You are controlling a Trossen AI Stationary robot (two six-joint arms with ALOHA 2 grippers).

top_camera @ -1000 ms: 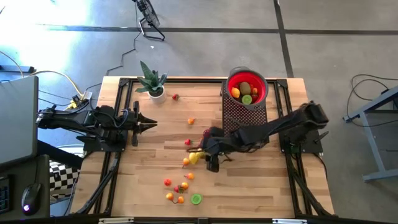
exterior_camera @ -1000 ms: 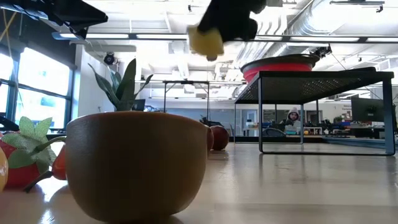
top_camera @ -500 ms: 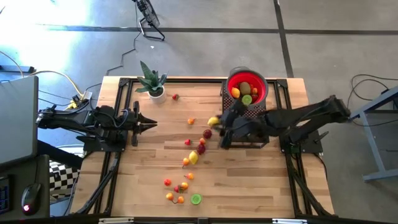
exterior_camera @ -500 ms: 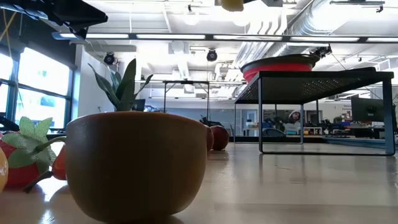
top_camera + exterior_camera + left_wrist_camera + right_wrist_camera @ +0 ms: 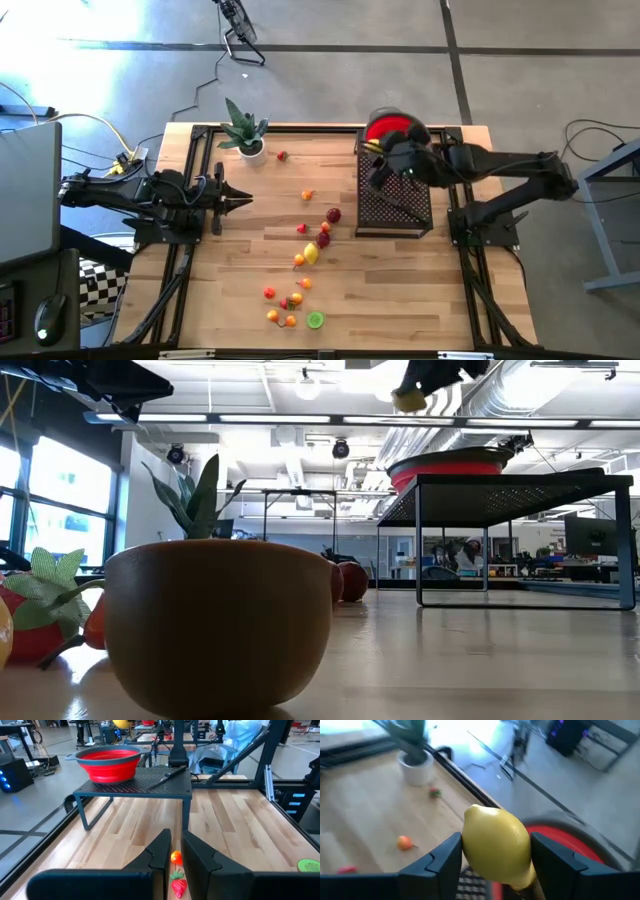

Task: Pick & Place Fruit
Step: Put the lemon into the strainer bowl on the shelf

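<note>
My right gripper [image 5: 378, 156] hangs above the black mesh stand [image 5: 395, 205], beside the red bowl [image 5: 392, 125] that sits on the stand, and is shut on a yellow lemon [image 5: 497, 845]. The low view shows the lemon [image 5: 410, 398] high over the table. Several small fruits [image 5: 310, 250] lie loose on the wooden table, with more near its front edge [image 5: 285, 308]. My left gripper [image 5: 243, 200] waits shut at the table's left side, holding nothing. My right gripper pinches the lemon by its two opposite sides [image 5: 470, 845] between its two fingers [image 5: 442, 862]. The fingers slant downward, coming from the table's right side. The lemon is lifted clear, high above the table and next to the red bowl's rim [image 5: 560, 837].
A potted spiky plant [image 5: 243, 133] stands at the far left of the table, with a strawberry [image 5: 283, 156] near it. A knife [image 5: 167, 776] lies on the mesh stand beside the bowl. A large brown rounded thing [image 5: 220, 625] sits right in front of the low camera.
My right gripper has risen from the middle of the table and swung toward the far right with the lemon, from the loose fruit to above the stand beside the red bowl. It has tipped from pointing steeply down to a shallower slant. The lemon stays between its fingers.
</note>
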